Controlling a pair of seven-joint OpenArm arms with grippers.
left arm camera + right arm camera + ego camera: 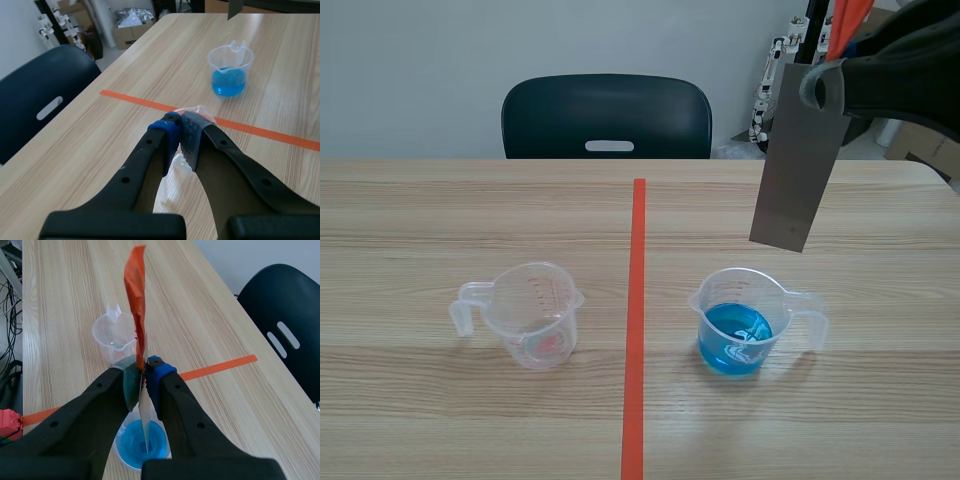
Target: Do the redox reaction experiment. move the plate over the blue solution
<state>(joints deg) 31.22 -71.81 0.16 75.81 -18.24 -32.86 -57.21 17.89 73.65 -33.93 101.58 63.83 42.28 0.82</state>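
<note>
A thin grey metal plate (795,160) hangs upright from my raised right gripper (820,85), which is shut on its upper end. Its lower edge is above and a little behind the clear cup of blue solution (740,325). In the right wrist view the plate (145,420) shows edge-on between the fingers (144,367), pointing down at the blue cup (142,442), and an orange strip (137,300) rises from its top. An empty clear cup (530,315) stands left of the tape line. My left gripper (180,122) is shut on nothing, to the left of that empty cup (197,111).
An orange-red tape line (635,320) runs down the table's middle between the two cups. A dark chair (607,115) stands behind the far edge. Boxes and equipment (920,145) sit beyond the far right corner. My left arm does not show in the scene view.
</note>
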